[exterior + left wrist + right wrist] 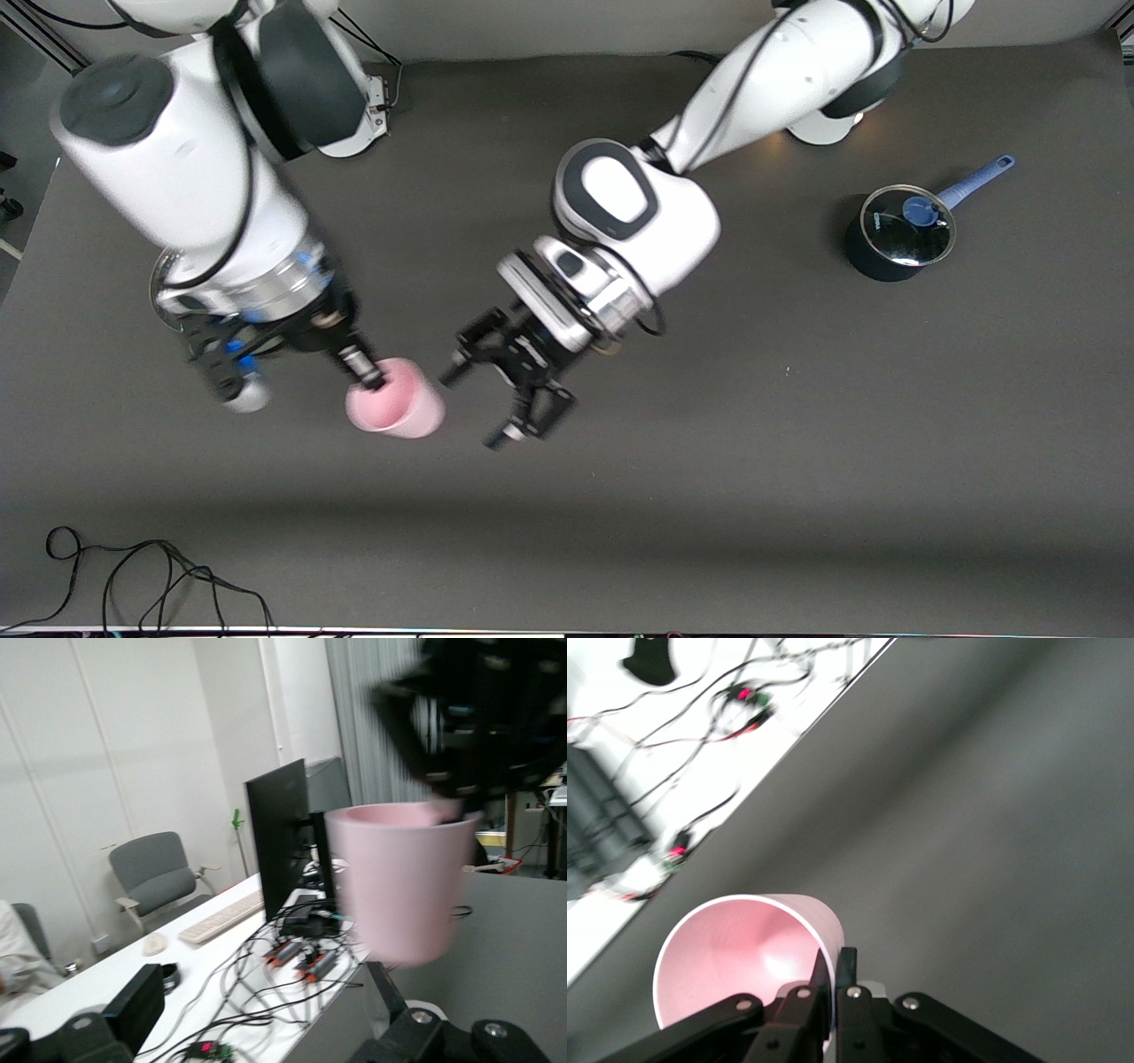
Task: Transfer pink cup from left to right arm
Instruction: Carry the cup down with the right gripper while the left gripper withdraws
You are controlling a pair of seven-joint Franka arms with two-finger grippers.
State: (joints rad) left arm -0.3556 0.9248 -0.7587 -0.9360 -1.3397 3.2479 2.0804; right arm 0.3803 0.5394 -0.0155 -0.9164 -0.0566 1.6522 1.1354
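The pink cup (396, 400) hangs in the air above the middle of the table (797, 443), toward the right arm's end, and it is the right gripper (365, 377) that grips it: the right wrist view shows its two slim black fingers (833, 992) pinched on the cup's rim, one inside the wall and one outside. The left gripper (483, 403) sits just beside the cup with its linkage fingers spread wide and nothing between them, so the handover looks essentially made. To finish well, the left arm should back straight away from the cup without clipping it, since a rim pinch gives little hold against a sideways knock. The right arm should keep the cup level and move slowly, as the thin plastic wall could slip between the fingers. A dark pot (897, 237) with a glass lid and blue handle stands well apart, toward the left arm's end.
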